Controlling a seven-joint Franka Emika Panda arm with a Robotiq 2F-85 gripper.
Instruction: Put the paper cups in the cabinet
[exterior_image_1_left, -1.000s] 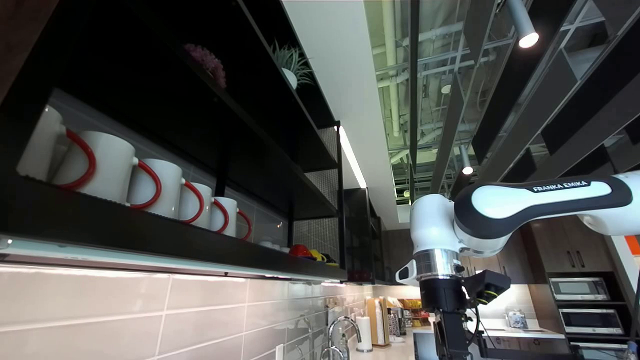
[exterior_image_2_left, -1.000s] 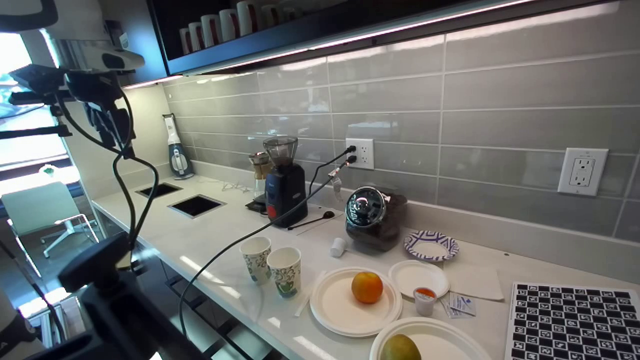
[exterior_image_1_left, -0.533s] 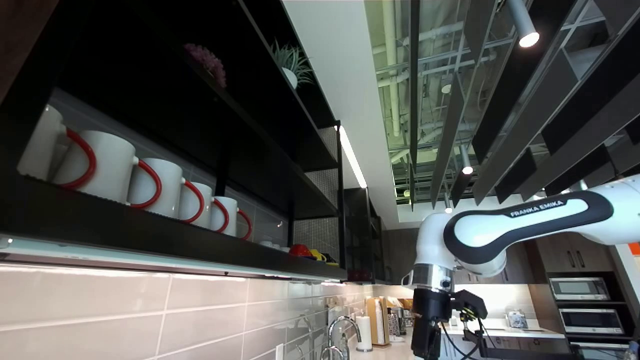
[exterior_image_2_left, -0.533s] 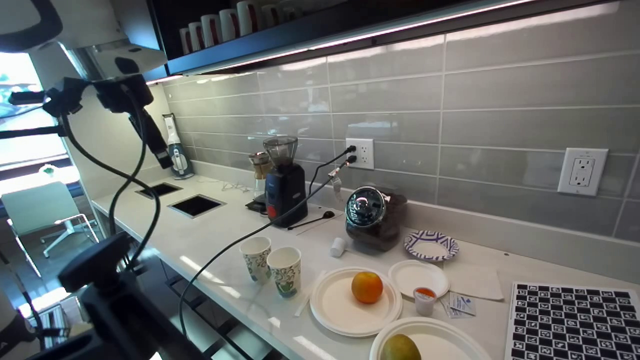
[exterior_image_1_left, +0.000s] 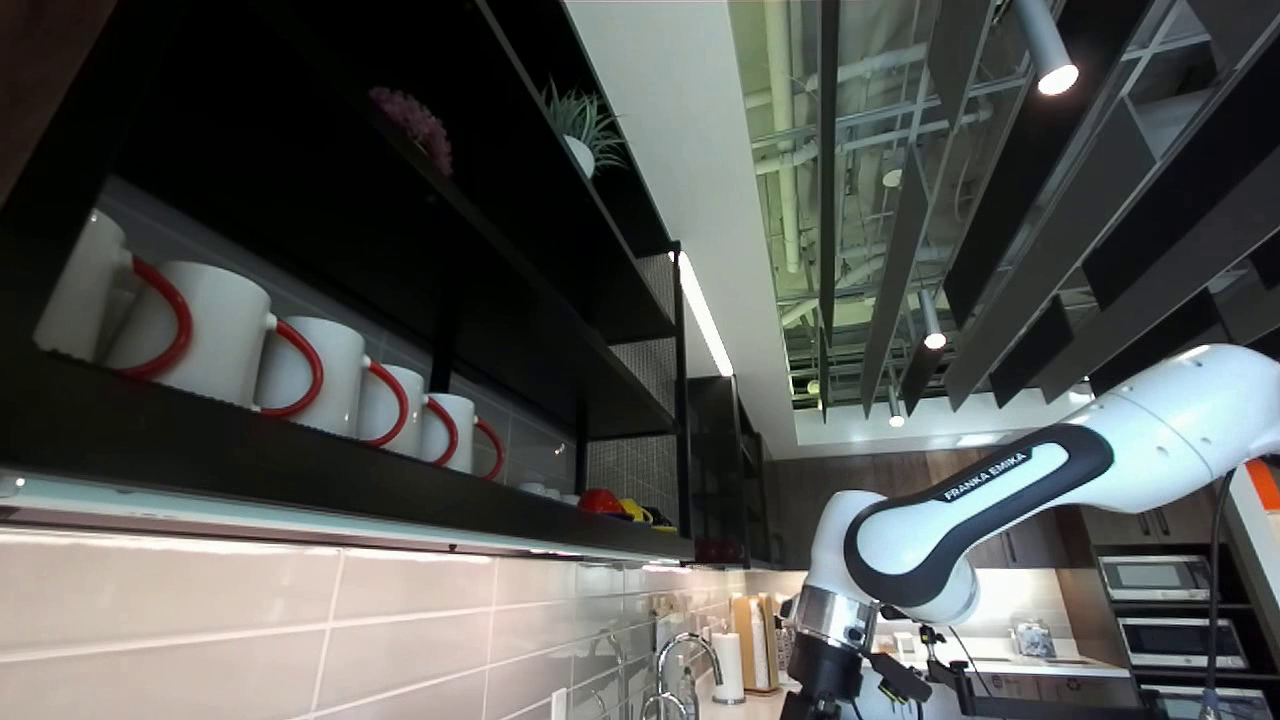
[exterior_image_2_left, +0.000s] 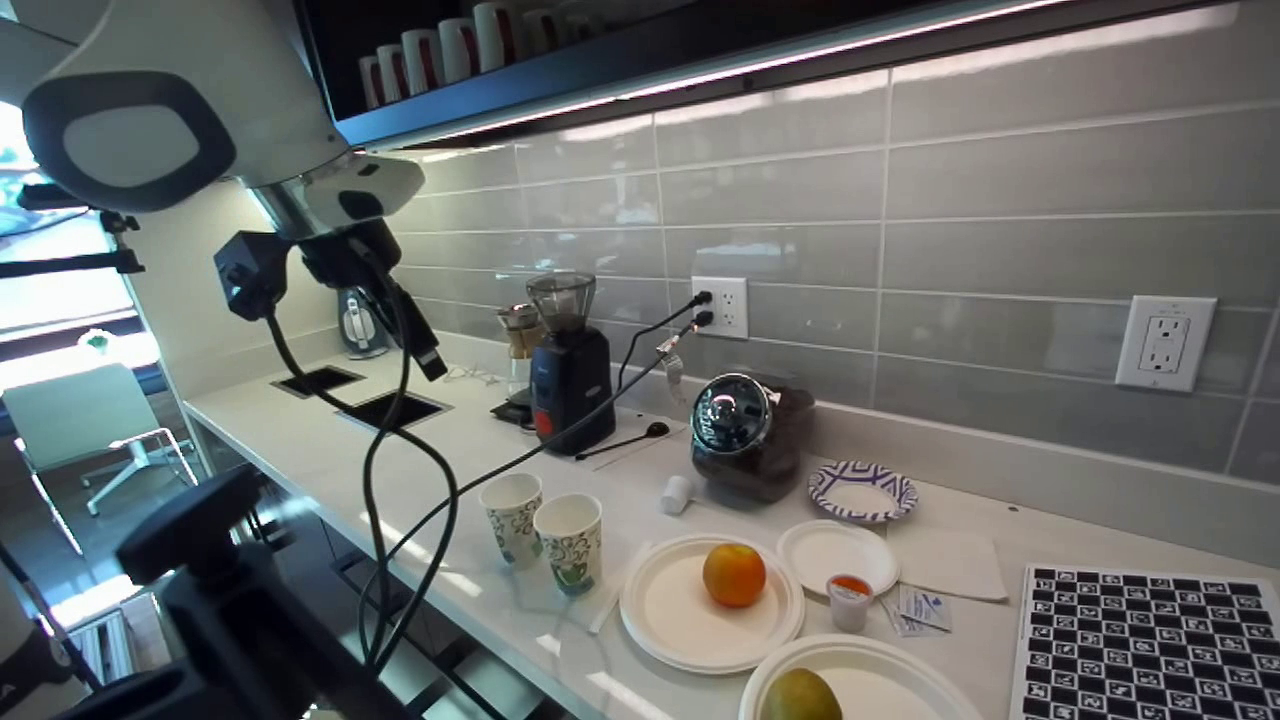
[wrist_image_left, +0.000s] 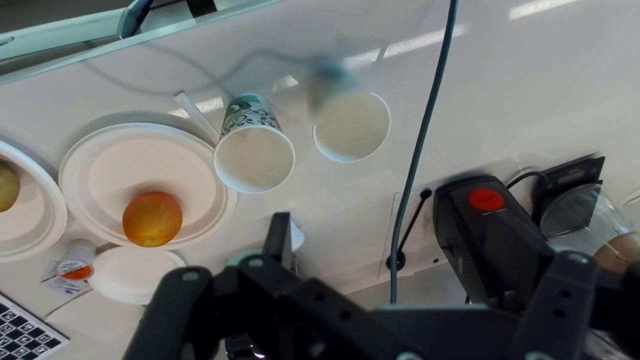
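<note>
Two whitish paper cups with green-teal print, a nearer cup (exterior_image_2_left: 570, 545) and a cup (exterior_image_2_left: 513, 520) beside it, stand upright on the counter. Looking down in the wrist view, I see into a cup (wrist_image_left: 254, 157) and a partly blurred cup (wrist_image_left: 352, 125). My gripper (wrist_image_left: 427, 240) is open, its jaws wide apart with nothing held. In an exterior view the gripper (exterior_image_2_left: 425, 355) hangs tilted above the counter, up and left of the cups, touching neither. The black cabinet (exterior_image_1_left: 340, 445) runs along the wall above; its lower edge (exterior_image_2_left: 620, 75) also shows over the tiles.
White mugs (exterior_image_1_left: 225, 330) with red handles line the lower shelf. A coffee grinder (exterior_image_2_left: 572, 385) and a dark jar (exterior_image_2_left: 750, 430) stand behind the cups. A plate with an orange (exterior_image_2_left: 735, 575) lies beside them. A loose cable (wrist_image_left: 420, 145) crosses the workspace.
The arm has swung lower and out over the counter, bringing the gripper rightward and down toward the cups in an exterior view. Cups and mugs have not moved.
</note>
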